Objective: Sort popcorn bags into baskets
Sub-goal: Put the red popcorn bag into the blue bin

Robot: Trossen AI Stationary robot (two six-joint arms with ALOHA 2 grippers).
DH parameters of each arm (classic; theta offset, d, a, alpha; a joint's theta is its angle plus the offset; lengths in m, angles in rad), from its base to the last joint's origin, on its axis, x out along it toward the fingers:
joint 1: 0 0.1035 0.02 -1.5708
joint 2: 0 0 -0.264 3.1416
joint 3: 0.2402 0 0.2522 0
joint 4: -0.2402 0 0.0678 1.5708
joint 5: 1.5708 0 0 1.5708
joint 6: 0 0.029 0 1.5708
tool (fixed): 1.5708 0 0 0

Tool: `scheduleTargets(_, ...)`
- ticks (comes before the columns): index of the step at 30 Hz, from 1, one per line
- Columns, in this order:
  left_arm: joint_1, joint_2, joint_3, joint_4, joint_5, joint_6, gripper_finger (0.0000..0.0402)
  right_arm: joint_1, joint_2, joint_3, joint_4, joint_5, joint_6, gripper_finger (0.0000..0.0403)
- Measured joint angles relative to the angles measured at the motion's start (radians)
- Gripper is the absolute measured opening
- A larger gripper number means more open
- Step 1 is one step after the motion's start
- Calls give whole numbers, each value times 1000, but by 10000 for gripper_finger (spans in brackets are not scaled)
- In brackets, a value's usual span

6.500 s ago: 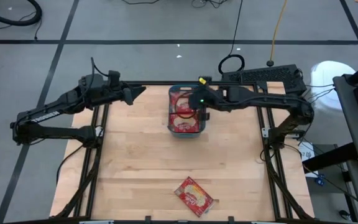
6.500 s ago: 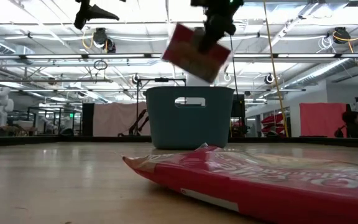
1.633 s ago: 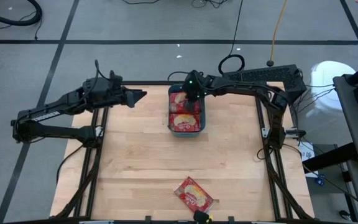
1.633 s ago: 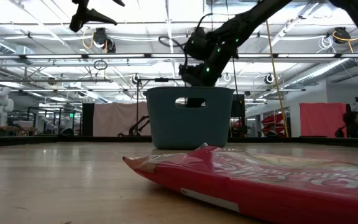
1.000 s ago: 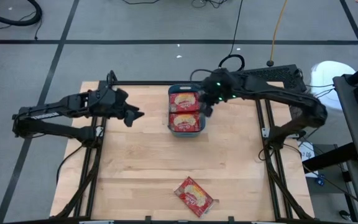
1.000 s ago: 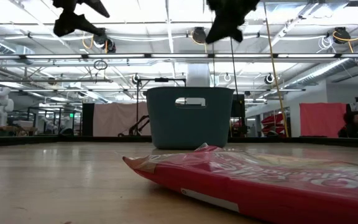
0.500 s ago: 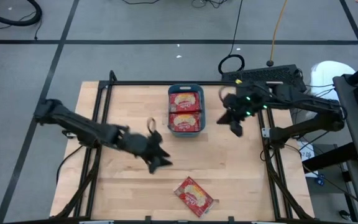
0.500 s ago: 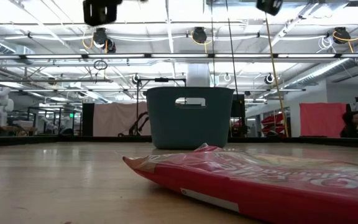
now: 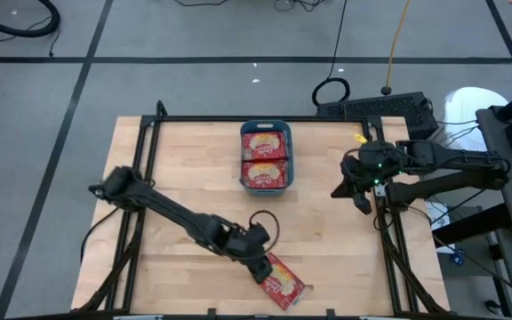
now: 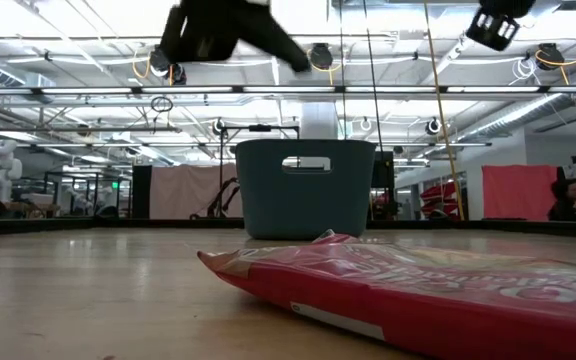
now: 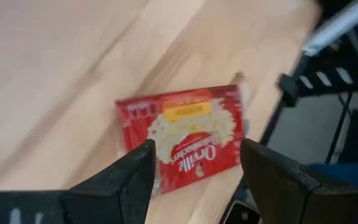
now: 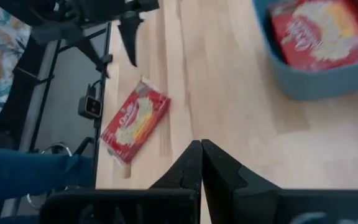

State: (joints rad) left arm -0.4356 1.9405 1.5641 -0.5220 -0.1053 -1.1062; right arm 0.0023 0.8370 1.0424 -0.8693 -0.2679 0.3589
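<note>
At the table's near edge you've got one flat, glossy red bag (image 9: 278, 280) on pale wood. Your left gripper (image 9: 260, 267) hovers over it, fingers spread. Two more bags fill the rounded teal bin (image 9: 265, 130). Right gripper (image 9: 363, 203) is closed, off by the right edge.

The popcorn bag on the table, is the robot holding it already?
No, the popcorn bag lies flat on the wooden table while the left gripper hovers above it, open, with its fingers not touching.
</note>
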Motion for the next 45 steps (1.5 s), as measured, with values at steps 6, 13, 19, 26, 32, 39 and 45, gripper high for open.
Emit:
scheduleTargets(6, -1, 71, 14, 3, 78, -277, 234, 50, -55, -146, 177, 1, 68, 0)
scheduleTargets(13, 7, 83, 14, 90, 132, -340, 235, 104, -74, -281, 353, 2, 132, 0)
scheduleTargets(19, 16, 82, 13, 102, 126, -347, 260, 149, -78, -308, 376, 3, 153, 0)
scheduleTargets(26, 18, 82, 2, 75, 21, -309, 306, 160, -77, -308, 387, 2, 162, 0)
scheduleTargets(32, 20, 90, -11, 51, 3, -321, 335, 160, -78, -308, 382, -79, 223, 0)
scheduleTargets(39, -10, 96, -10, 12, -36, -309, 334, 164, -78, -308, 379, -79, 292, 0)
scheduleTargets(45, -57, 127, -11, -43, -35, -306, 307, 164, -77, -308, 380, -80, 336, 0)
